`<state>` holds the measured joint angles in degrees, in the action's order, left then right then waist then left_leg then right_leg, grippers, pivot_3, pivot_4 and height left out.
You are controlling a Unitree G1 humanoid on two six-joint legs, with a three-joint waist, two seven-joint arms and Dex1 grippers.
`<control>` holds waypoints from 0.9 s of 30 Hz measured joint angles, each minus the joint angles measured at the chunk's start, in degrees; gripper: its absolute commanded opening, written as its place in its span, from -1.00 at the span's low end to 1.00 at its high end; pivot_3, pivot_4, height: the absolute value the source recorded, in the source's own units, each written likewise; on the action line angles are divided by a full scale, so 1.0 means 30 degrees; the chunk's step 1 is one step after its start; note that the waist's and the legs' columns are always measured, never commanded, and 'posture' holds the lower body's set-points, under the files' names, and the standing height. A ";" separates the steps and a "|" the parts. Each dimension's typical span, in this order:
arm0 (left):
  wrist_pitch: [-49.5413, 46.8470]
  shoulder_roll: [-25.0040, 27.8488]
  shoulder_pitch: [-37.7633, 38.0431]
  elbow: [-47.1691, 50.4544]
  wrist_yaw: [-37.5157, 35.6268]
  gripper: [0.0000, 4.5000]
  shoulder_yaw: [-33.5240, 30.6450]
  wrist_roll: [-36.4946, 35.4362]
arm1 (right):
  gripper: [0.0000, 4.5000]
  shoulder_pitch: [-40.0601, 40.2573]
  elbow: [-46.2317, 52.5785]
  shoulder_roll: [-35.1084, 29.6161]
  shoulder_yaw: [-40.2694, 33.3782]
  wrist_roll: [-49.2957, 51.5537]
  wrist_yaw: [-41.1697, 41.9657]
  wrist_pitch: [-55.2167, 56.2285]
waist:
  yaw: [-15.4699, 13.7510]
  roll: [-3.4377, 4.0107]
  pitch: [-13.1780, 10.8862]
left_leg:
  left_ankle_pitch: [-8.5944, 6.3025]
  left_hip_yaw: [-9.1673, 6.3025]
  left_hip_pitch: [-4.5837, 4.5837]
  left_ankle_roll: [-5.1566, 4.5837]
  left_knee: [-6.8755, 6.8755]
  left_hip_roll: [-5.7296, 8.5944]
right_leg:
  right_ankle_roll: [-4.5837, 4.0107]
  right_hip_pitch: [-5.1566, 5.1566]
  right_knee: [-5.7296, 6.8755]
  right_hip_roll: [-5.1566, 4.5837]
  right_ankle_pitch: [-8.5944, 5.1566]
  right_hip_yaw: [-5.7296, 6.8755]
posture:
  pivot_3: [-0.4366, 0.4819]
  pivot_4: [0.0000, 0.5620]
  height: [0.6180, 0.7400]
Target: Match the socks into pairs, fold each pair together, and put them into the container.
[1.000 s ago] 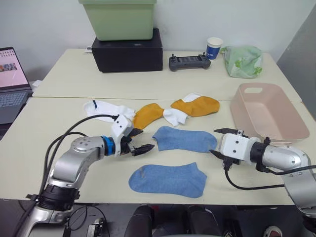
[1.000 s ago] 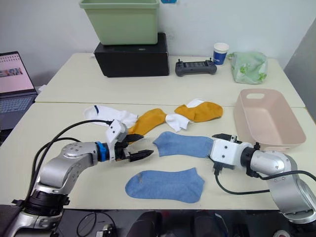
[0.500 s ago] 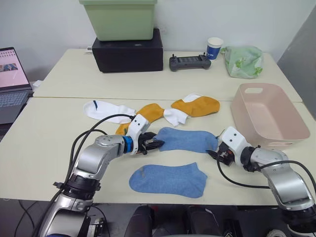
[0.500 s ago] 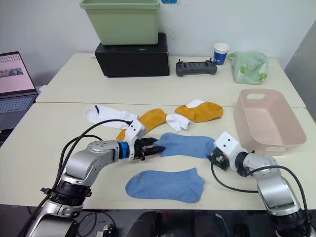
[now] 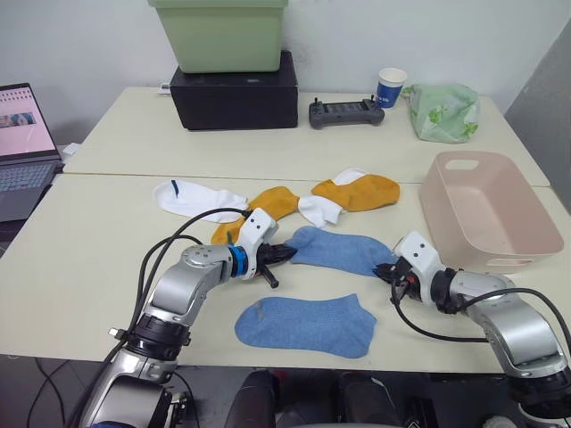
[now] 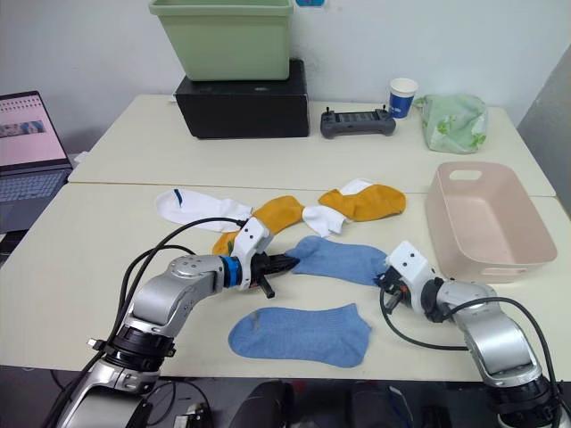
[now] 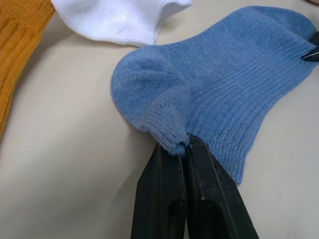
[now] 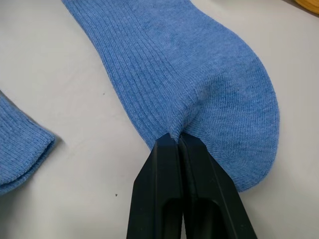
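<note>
- Left tool [image 7: 183, 145] clamped on one end of the upper light blue sock [image 5: 343, 251], near the tabletop's middle.
- Right tool [image 8: 177, 139] pinched tight on that sock's other end.
- Second light blue sock [image 5: 305, 325] flat by the front edge, just beside the first.
- Pale pink basket [image 5: 464, 212] at the right edge, apart from both socks.

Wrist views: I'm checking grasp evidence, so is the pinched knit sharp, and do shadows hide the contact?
Left wrist view: the ribbed light blue sock is sharp where the left gripper pinches it; shadow is soft. Right wrist view: the ribs are crisp at the right gripper, with no glare.
</note>
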<state>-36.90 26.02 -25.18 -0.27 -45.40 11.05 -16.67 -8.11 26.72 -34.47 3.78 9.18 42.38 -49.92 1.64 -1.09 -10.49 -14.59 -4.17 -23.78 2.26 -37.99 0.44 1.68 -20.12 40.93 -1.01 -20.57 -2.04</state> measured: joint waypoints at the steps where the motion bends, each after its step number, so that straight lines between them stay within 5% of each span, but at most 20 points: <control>1: 0.0099 0.0007 -0.0032 -0.0003 -0.0108 -1.00 -0.0001 0.0011 | -0.98 -0.0022 0.0002 -0.0001 -0.0053 0.0185 -0.0026 -0.0130 | 0.0000 0.0000 0.0000 | 0.0000 0.0000 0.0000 0.0000 0.0000 0.0000 | 0.0000 0.0000 0.0000 0.0000 0.0000 0.0000 | -0.05 -0.47 0.68; 6: 0.0896 0.0573 -0.0927 -0.0022 -0.1225 -1.00 -0.0061 -0.0017 | -0.98 -0.0888 0.1853 -0.0163 -0.0095 0.1794 0.0083 -0.1747 | 0.0015 -0.0001 -0.0002 | 0.0000 -0.0005 -0.0013 0.0000 0.0000 -0.0001 | 0.0000 -0.0021 0.0013 0.0004 0.0000 0.0004 | -0.05 -0.47 0.68; 11: 0.2281 0.0616 -0.4797 -0.2019 -0.3254 -1.00 -0.0133 -0.0147 | -0.98 -0.3185 0.4734 0.0619 -0.0076 0.4190 -0.0272 -0.4373 | 0.0014 -0.0001 -0.0002 | 0.0000 -0.0015 -0.0018 0.0001 0.0001 0.0003 | 0.0001 -0.0011 -0.0005 0.0006 0.0000 0.0019 | -0.05 -0.47 0.68; 19: 0.8740 -0.2295 -0.9306 -1.0703 -0.5822 -1.00 0.0506 0.1553 | -0.98 -0.4524 0.4414 0.2513 0.2014 0.4261 -0.3117 -0.5384 | 0.0013 -0.0011 -0.0008 | 0.0006 -0.0006 -0.0055 0.0009 -0.0003 0.0012 | 0.0001 -0.0047 -0.0017 0.0001 0.0000 0.0012 | -0.05 -0.47 0.68; 27: 1.4515 -0.3805 -1.2525 -1.8488 -0.4855 -1.00 0.0645 0.3843 | -0.98 -0.3759 0.3404 0.4550 0.2986 0.3535 -0.6090 -0.5593 | 0.0130 -0.0011 -0.0007 | 0.0000 -0.0006 -0.0054 -0.0004 0.0009 0.0006 | 0.0001 -0.0078 0.0015 0.0007 -0.0001 0.0008 | -0.05 -0.47 0.68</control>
<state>6.65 14.60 -62.75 -55.74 -59.97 12.98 -5.15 -19.39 36.94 -20.82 12.74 19.79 24.11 -66.70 2.03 -1.12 -10.51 -14.59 -4.19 -23.94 2.25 -37.96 0.45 1.69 -20.36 40.98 -0.99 -20.57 -2.01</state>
